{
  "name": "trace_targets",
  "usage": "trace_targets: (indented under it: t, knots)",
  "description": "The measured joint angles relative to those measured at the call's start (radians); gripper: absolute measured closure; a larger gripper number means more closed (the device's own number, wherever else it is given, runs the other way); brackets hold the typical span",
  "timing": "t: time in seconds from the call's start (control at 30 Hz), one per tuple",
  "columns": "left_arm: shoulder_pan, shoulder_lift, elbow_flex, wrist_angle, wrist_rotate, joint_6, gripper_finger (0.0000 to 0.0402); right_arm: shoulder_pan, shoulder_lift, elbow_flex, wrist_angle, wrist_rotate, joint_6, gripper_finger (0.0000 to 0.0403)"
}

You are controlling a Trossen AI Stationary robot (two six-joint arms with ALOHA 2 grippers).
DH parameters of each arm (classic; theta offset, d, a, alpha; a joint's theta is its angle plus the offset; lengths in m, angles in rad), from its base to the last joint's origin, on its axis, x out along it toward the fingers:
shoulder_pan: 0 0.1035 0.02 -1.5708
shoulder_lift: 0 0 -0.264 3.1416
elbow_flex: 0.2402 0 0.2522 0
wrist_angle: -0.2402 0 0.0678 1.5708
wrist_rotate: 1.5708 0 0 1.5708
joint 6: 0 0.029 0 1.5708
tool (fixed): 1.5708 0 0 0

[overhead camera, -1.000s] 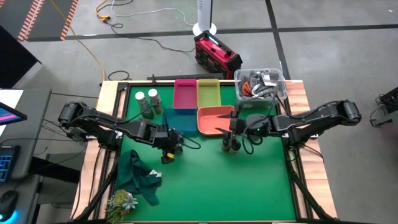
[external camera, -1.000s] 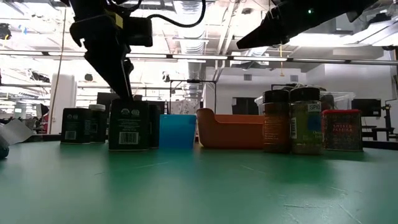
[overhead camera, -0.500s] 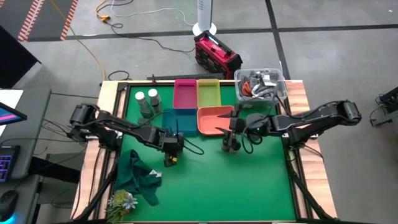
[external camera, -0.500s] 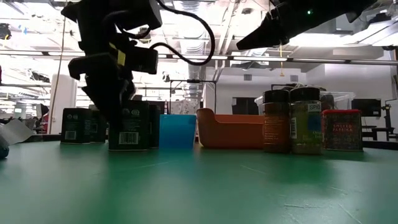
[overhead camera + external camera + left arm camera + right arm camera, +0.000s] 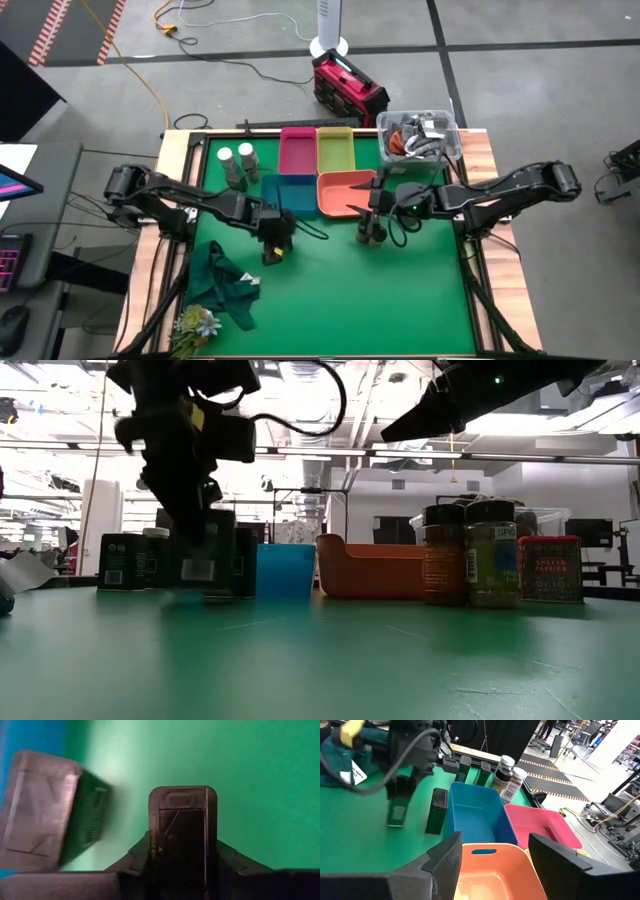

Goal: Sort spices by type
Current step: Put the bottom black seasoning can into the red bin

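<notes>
My left gripper (image 5: pixel 272 240) stands near the table's middle, shut on a dark boxy tin (image 5: pixel 205 550). A second dark tin (image 5: pixel 47 830) stands next to it by the blue tray (image 5: pixel 290 192). Two more dark tins (image 5: pixel 120 560) and two white-topped jars (image 5: pixel 236 155) stand at the far left. Two dark round jars (image 5: pixel 470 552) and a red tin (image 5: pixel 549 570) stand right of centre. My right gripper (image 5: pixel 495 845) hangs open over the orange tray (image 5: pixel 345 192), touching nothing. My left gripper pinches the dark boxy tin between its two fingers (image 5: pixel 135 860), on the side walls near its lid end (image 5: pixel 182 805). The fingers come from above, pointing down. The tin hangs upright below them, its base just off the green table top.
Pink (image 5: pixel 298 150) and yellow-green (image 5: pixel 335 148) trays sit at the far edge, next to a clear bin of cables (image 5: pixel 418 135). A green cloth (image 5: pixel 225 285) and flowers (image 5: pixel 195 322) lie at the near left. The near half of the mat (image 5: pixel 380 300) is open.
My left gripper came down over the dark tin, took hold of it, then rose a little. The tin, standing on the table before, is now lifted slightly and blurred with motion. The right arm kept still.
</notes>
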Motion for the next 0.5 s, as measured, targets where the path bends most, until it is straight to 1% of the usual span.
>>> trace_targets:
  t: [0.07, 0.2, 0.4, 0.5]
  knots:
    - [0.013, -0.021, 0.019, -0.01, 0.039, 0.016, 0.0286, -0.001, 0.0, 0.0, 0.001, 0.0, 0.0, 0.0143]
    - [0.039, -0.075, 0.069, -0.011, 0.038, 0.08, 0.0276, 0.0, 0.0, 0.0, 0.0, 0.0, 0.0, 0.0143]
    - [0.12, -0.124, 0.133, -0.014, -0.109, 0.177, 0.0276, 0.0, 0.0, 0.0, -0.002, 0.0, 0.024, 0.0143]
    - [0.191, -0.119, 0.146, -0.056, -0.12, 0.214, 0.0277, 0.0, 0.0, 0.0, -0.003, 0.0, 0.042, 0.0143]
